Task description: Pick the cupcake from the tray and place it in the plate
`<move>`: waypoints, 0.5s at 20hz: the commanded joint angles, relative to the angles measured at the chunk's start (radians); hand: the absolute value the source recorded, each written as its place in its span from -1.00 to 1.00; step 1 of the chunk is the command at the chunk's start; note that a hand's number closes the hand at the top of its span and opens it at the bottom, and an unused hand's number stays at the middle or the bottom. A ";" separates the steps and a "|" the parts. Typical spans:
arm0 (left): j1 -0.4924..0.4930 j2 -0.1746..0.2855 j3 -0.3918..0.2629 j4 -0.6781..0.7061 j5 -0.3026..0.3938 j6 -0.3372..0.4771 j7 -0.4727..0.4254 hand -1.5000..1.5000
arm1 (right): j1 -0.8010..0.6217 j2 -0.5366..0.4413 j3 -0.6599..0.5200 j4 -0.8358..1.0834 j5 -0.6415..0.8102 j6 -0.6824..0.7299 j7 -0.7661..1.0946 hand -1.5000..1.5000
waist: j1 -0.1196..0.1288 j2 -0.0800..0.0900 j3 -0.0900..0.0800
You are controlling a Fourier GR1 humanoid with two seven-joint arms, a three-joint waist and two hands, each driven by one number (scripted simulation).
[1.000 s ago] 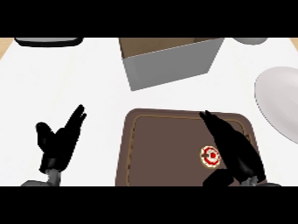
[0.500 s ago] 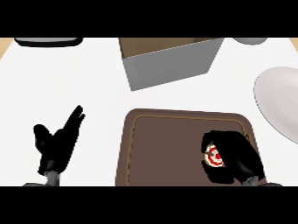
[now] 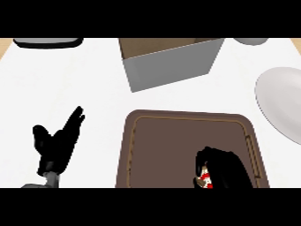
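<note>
right hand (image 3: 223, 170): stretched straight over the tray (image 3: 169, 145) a second ago, now curled down round the cupcake (image 3: 205, 180), over the tray's near right part.
cupcake: almost wholly hidden under the fingers; only a red and white sliver showing at the hand's left side, closer to the tray's near rim than half a second ago.
meaning for the task: grasp apparently made, so the pick looks close to done. Cannot tell whether already lifted off the tray. Carry to the plate (image 3: 289, 103) and release still ahead.
tray: brown, with a raised rim, at the counter's (image 3: 68, 88) near edge, right of the middle.
plate: pale and round, at the counter's right edge, beyond the tray's far right corner and apart from it; no cupcake on it yet.
left hand (image 3: 58, 141): open, fingers up, resting near the counter's near left, unmoved over the last second.
box (image 3: 169, 66): grey, open-topped, brown inside, toward the far edge, just beyond the tray's far rim; off the line from cupcake to plate.
far edge: dark vessel (image 3: 48, 42) at the left, grey thing (image 3: 250, 41) at the right, both cut off, too little showing to name.
in the way: only the tray's right rim between hand and plate; probably calls for a lift before any move to the right.
</note>
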 commanded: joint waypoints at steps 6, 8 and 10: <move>0.063 -0.002 0.013 0.046 0.012 -0.029 -0.030 0.00 | 0.094 0.040 0.034 -0.200 0.210 -0.376 -0.037 1.00 | -0.016 0.004 -0.006; -0.016 -0.006 0.025 0.039 0.002 0.011 0.043 0.00 | 0.132 0.051 0.026 -0.283 0.231 -0.385 0.007 1.00 | -0.023 0.005 -0.005; 0.028 -0.053 -0.029 0.022 -0.033 0.025 0.000 0.00 | 0.144 0.051 -0.032 -0.263 0.199 -0.466 -0.024 1.00 | -0.011 0.008 -0.005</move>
